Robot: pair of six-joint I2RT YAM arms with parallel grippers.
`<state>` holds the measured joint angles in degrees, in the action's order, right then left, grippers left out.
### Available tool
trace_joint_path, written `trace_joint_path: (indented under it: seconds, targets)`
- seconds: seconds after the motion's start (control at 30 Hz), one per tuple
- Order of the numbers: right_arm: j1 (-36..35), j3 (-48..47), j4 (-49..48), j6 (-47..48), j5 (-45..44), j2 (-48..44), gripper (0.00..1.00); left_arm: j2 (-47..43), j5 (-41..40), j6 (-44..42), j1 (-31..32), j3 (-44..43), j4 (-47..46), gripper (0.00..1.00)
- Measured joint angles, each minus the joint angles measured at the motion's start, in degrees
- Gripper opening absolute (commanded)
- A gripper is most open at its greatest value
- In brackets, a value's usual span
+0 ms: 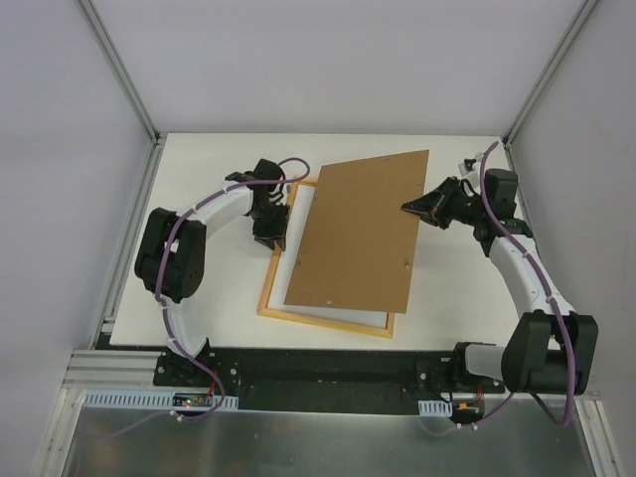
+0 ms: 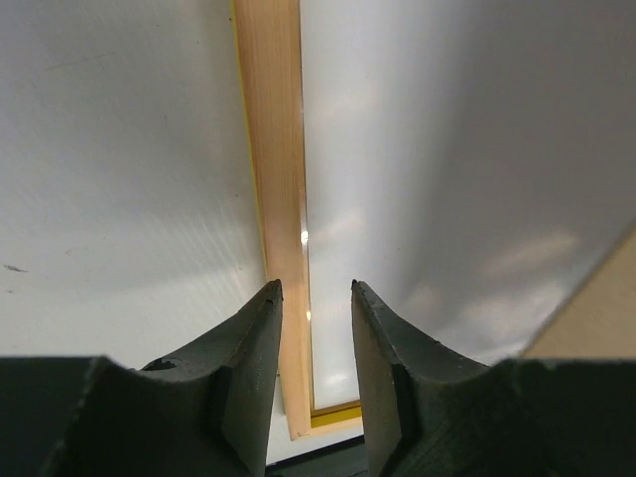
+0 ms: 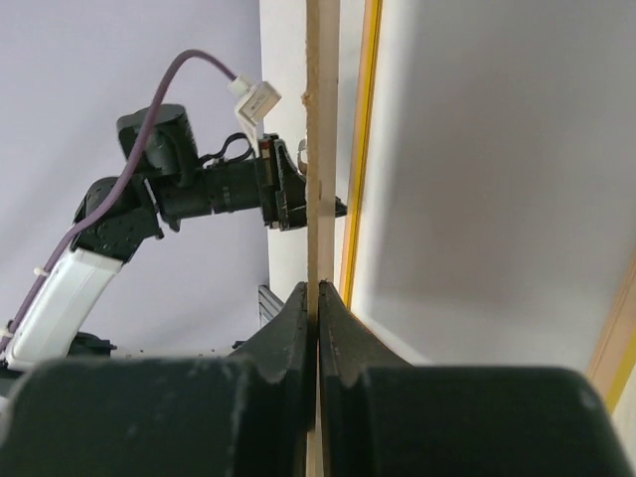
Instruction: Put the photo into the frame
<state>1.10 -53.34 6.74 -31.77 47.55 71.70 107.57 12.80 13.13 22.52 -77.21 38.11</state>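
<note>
Your left pincer (image 2: 315, 290) stood narrowly parted with nothing between its fingers, and the gap lined up over the pale wood rail of the frame (image 2: 273, 149). In the overhead view that pincer (image 1: 268, 237) sat at the frame's left rail, left of centre in the picture. Your right pincer (image 3: 318, 286) was clamped on the thin edge of the brown backing board (image 3: 321, 149). Overhead, it (image 1: 412, 207) held the board (image 1: 363, 234) at its right edge, right of centre.

The frame (image 1: 323, 320) lay wood side up in the middle of the white counter (image 1: 219, 298). The board sat askew over its right part and jutted past its top rail. A white sheet (image 1: 298, 258) filled the frame's uncovered opening. No printed side showed, so you could not tell whether it was the photo.
</note>
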Motion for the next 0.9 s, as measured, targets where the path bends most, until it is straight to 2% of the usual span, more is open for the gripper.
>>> trace_joint_path:
  seconds: [0.1, 0.2, 0.47, 0.9]
  targets:
    - [-0.24, 1.97, -5.29, -2.25, 0.07, 1.95, 0.00, -2.08, 0.22, 1.16, 0.00, -0.37, 0.24, 0.38]
    - [-0.46, 3.41, -8.98, -3.56, 0.00, 3.80, 0.00, -3.96, -0.26, 2.80, 0.00, -1.22, 0.35, 0.38]
    - [-2.43, 6.12, -18.49, -6.97, -0.09, 8.26, 0.00, -5.70, -6.32, 7.67, -0.90, -2.21, 0.87, 0.22]
    - [-4.81, 8.74, -28.50, -10.25, -0.17, 14.36, 0.00, 0.22, -9.09, 10.36, -1.62, -1.95, 1.14, 0.13]
